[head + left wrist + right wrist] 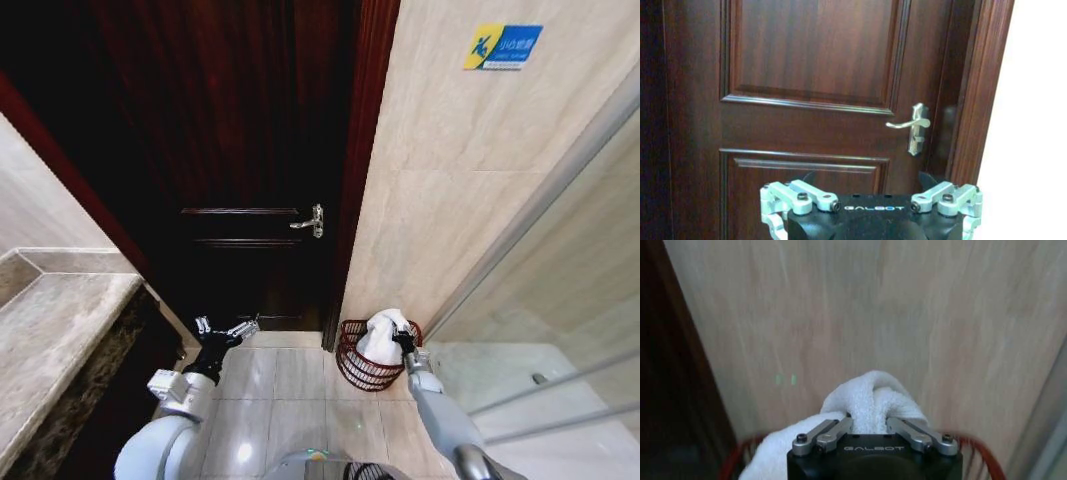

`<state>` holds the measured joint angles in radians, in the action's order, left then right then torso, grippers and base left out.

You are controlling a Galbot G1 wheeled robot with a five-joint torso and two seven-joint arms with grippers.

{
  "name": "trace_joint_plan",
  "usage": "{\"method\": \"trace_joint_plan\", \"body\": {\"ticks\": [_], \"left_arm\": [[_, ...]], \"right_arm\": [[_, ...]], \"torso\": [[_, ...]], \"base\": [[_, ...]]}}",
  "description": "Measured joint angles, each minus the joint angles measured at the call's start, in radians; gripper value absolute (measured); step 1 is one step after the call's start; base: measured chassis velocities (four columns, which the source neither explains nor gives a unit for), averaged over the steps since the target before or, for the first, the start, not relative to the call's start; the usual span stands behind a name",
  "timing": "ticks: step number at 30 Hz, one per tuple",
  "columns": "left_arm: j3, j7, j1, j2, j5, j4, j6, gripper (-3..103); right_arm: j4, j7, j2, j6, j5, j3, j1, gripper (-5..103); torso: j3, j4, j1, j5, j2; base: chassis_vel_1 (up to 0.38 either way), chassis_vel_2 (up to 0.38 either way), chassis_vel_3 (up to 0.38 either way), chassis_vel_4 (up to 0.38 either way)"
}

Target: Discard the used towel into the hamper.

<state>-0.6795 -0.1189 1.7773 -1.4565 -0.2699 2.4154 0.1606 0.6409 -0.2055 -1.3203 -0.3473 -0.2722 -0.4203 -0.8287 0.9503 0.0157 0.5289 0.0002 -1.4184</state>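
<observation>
A white towel point(384, 334) bulges above the rim of the hamper point(356, 368), a dark red wire basket on the floor by the tiled wall. My right gripper point(403, 343) is at the hamper's right side, shut on the towel point(871, 396). In the right wrist view its fingers point(829, 434) pinch the cloth, and the hamper's red rim point(979, 449) shows below. My left gripper point(226, 329) hangs open in front of the door, away from the hamper, holding nothing. Its spread fingers point(781, 199) show in the left wrist view.
A dark wooden door point(250, 150) with a metal lever handle point(311, 222) stands shut ahead. A stone counter point(50, 330) runs along the left. A glass shower partition point(560, 330) stands at the right. Tiled floor point(290, 400) lies open between the arms.
</observation>
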Motion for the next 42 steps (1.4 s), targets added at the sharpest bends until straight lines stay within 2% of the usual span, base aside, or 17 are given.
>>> {"method": "trace_joint_plan", "body": {"ticks": [1,7,9,15,17,24,26,27,30,32,34,35,36,38,40,41,42], "left_arm": [[0.000,0.000,0.000,0.000,0.000,0.000,0.000,100],[0.000,0.000,0.000,0.000,0.000,0.000,0.000,100],[0.000,0.000,0.000,0.000,0.000,0.000,0.000,100],[0.000,0.000,0.000,0.000,0.000,0.000,0.000,100],[0.000,0.000,0.000,0.000,0.000,0.000,0.000,100],[0.000,0.000,0.000,0.000,0.000,0.000,0.000,100],[0.000,0.000,0.000,0.000,0.000,0.000,0.000,100],[0.000,0.000,0.000,0.000,0.000,0.000,0.000,100],[0.000,0.000,0.000,0.000,0.000,0.000,0.000,100],[0.000,0.000,0.000,0.000,0.000,0.000,0.000,100],[0.000,0.000,0.000,0.000,0.000,0.000,0.000,100],[0.000,0.000,0.000,0.000,0.000,0.000,0.000,100],[0.000,0.000,0.000,0.000,0.000,0.000,0.000,100],[0.000,0.000,0.000,0.000,0.000,0.000,0.000,100],[0.000,0.000,0.000,0.000,0.000,0.000,0.000,100],[0.000,0.000,0.000,0.000,0.000,0.000,0.000,100],[0.000,0.000,0.000,0.000,0.000,0.000,0.000,100]], "right_arm": [[-0.007,-0.011,0.009,0.036,0.013,0.006,0.004,9],[-0.089,-0.054,0.025,0.118,0.079,-0.007,0.058,9],[-0.111,-0.099,0.033,0.168,0.088,-0.015,0.075,9],[-0.172,-0.164,0.024,0.220,0.166,-0.053,0.103,9],[-0.216,-0.164,-0.001,0.236,0.222,-0.087,0.127,9],[-0.246,-0.132,-0.030,0.280,0.290,-0.111,0.171,7],[-0.248,-0.126,-0.033,0.283,0.298,-0.113,0.180,16],[-0.248,-0.126,-0.033,0.283,0.298,-0.113,0.180,16],[-0.252,-0.113,-0.033,0.283,0.301,-0.107,0.186,33],[-0.256,-0.103,-0.035,0.272,0.292,-0.107,0.189,33],[-0.233,-0.089,-0.044,0.257,0.225,-0.093,0.183,43],[-0.207,-0.108,-0.041,0.268,0.220,-0.081,0.173,48],[-0.207,-0.108,-0.041,0.268,0.220,-0.081,0.173,48],[-0.203,-0.151,-0.026,0.259,0.326,-0.088,0.165,60],[-0.204,-0.160,-0.018,0.259,0.331,-0.089,0.154,71],[-0.204,-0.160,-0.018,0.259,0.331,-0.089,0.154,71],[-0.203,-0.167,-0.015,0.259,0.328,-0.089,0.147,76]], "torso": [[0.000,0.0000,0.000,-0.0001,0.000],[0.000,-0.0001,0.001,-0.0003,0.000],[0.000,0.0001,0.001,-0.0003,0.000],[0.000,-0.0005,0.001,-0.0007,0.000],[0.000,-0.0001,0.001,0.0002,0.000],[0.000,0.0000,0.001,-0.0002,0.000],[0.000,0.0001,0.001,-0.0002,0.000],[0.000,0.0001,0.001,-0.0002,0.000],[0.000,-0.0003,0.001,-0.0003,0.000],[0.000,-0.0004,0.001,-0.0004,0.000],[0.000,-0.0001,0.001,0.0002,0.000],[0.000,0.0004,0.001,0.0003,0.000],[0.000,0.0004,0.001,0.0003,0.000],[0.000,-0.0002,0.001,-0.0012,0.000],[0.000,-0.0004,0.001,0.0000,0.000],[0.000,-0.0004,0.001,0.0000,0.000],[0.000,-0.0005,0.001,0.0000,0.000]], "base": [[0.000,0.000,0.000,0.000],[0.000,0.000,0.000,0.000],[0.000,0.000,0.000,0.000],[0.000,0.000,0.000,0.000],[0.000,0.000,0.000,0.000],[0.000,0.000,0.000,0.000],[0.000,0.000,0.000,0.000],[0.000,0.000,0.000,0.000],[0.000,0.000,0.000,0.000],[0.000,0.000,0.000,0.000],[0.000,0.000,0.000,0.000],[0.000,0.000,0.000,0.000],[0.000,0.000,0.000,0.000],[0.000,0.000,0.000,0.000],[0.000,0.000,0.000,0.000],[0.000,0.000,0.000,0.000],[0.000,0.000,0.000,0.000]]}}
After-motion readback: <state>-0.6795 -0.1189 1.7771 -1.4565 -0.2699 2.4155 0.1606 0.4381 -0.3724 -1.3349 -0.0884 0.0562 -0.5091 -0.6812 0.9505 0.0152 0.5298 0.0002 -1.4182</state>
